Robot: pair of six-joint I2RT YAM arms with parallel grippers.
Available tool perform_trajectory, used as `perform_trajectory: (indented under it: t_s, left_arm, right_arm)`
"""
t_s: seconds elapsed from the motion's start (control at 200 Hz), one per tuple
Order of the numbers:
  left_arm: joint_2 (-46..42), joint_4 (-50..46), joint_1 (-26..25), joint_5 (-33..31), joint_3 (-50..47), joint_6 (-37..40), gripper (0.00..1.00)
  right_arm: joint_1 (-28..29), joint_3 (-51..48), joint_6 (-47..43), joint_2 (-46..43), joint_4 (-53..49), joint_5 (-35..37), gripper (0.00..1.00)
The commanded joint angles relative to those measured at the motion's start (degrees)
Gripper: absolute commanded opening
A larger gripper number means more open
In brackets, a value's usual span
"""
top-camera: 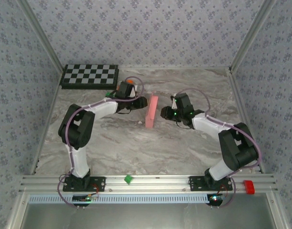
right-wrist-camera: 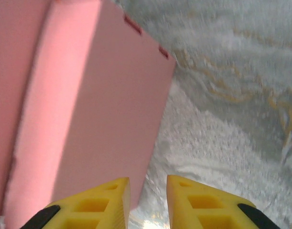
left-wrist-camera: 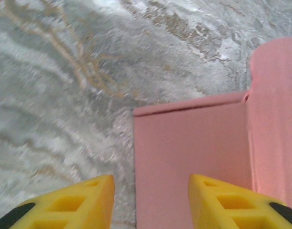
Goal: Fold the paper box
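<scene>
Paper box: the pink paper box (top-camera: 152, 110) stands on edge near the middle of the marbled bench (top-camera: 136, 148), part-folded, narrow as seen from above.
Long axis: runs nearly 12 to 6 in the top view, its far end leaning a little toward 1.
Left gripper: the left gripper (top-camera: 142, 101) sits just beside the box's far half. The box lies at its 3 o'clock.
Left gripper state: released. In its wrist view the yellow fingers (left-wrist-camera: 72, 202) stand well apart, with bare bench and the edge of a pink panel (left-wrist-camera: 193, 148) showing between them and nothing pinched.
Right gripper: the right gripper (top-camera: 165, 113) sits just beside the box's middle, with the box at its 9 o'clock.
Right gripper state: a narrow gap shows between its fingers (right-wrist-camera: 198, 202), with only bench in it. The tall pink wall (right-wrist-camera: 98, 109) runs down to the outer side of one finger. It holds nothing that I can see, and whether that finger touches the card I cannot tell.
Nearer arm: neither clearly, since the two flank the box from opposite sides.
Deciding relation: the box stands between the grippers, broadside to both. Any press or pinch should therefore run along the 9-to-3 line, across the long axis.
Risk: thin card on edge probably tips or slides if only one side pushes.
</scene>
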Motion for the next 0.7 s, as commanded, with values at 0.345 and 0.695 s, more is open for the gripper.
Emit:
perform_trajectory:
  t_s: [0.345, 0.695]
  left_arm:
    - [7.5, -8.2, 0.4, 6.1, 11.6, 6.8, 0.44]
    - [6.5, -12.4, 0.5, -0.5, 13.7, 8.4, 0.44]
  right_arm:
    - [6.8, -1.8, 8.1, 6.8, 13.2, 1.0, 0.27]
    - [8.1, -1.2, 7.4, 6.3, 12.6, 3.4, 0.27]
